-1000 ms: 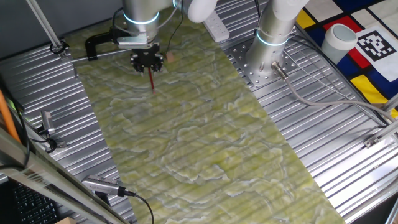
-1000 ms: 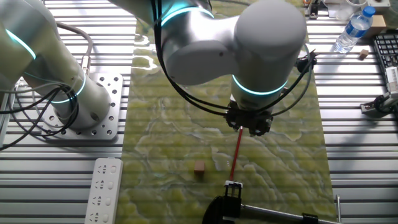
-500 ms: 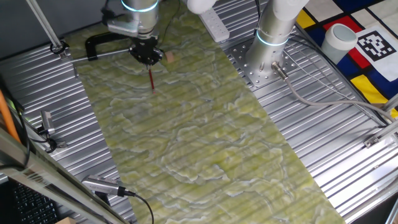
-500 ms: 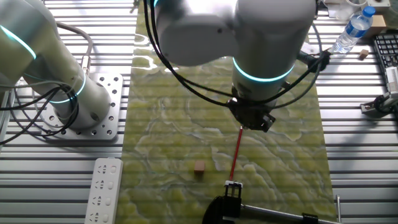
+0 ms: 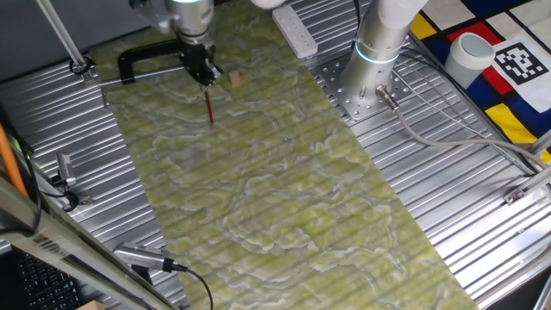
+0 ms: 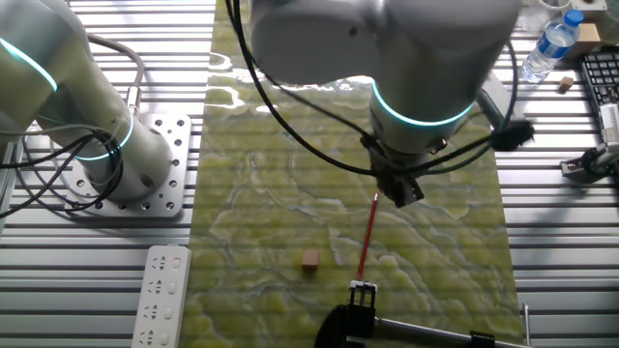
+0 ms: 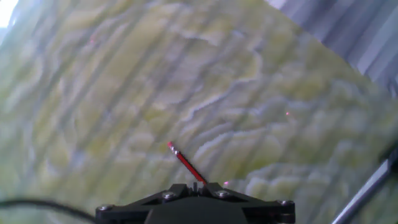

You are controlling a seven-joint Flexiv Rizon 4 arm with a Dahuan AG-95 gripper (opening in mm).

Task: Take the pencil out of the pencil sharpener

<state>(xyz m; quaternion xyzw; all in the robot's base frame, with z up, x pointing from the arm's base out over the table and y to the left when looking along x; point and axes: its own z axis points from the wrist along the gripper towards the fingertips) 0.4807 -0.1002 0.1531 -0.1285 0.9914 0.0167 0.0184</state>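
The pencil (image 5: pixel 209 108) is a thin dark-red stick lying on the green mat, separate from the pencil sharpener (image 5: pixel 234 79), a tiny tan block a little to its right. In the other fixed view the pencil (image 6: pixel 368 237) lies right of the sharpener (image 6: pixel 309 259). My gripper (image 5: pixel 204 77) hovers well above the pencil, as the other fixed view (image 6: pixel 398 190) also shows. In the hand view the pencil (image 7: pixel 185 163) runs from the mat to the black gripper body at the bottom edge. The fingertips are not clearly visible, but the jaws are closed.
A black C-shaped clamp (image 5: pixel 142 58) lies left of the gripper, with its bar at the mat's near edge in the other fixed view (image 6: pixel 353 324). A white power strip (image 6: pixel 160 290) lies beside the mat. A second arm's base (image 5: pixel 372 73) stands on the ribbed metal table.
The gripper has turned about its wrist and risen straight up. The pencil and the sharpener have stayed where they were on the mat.
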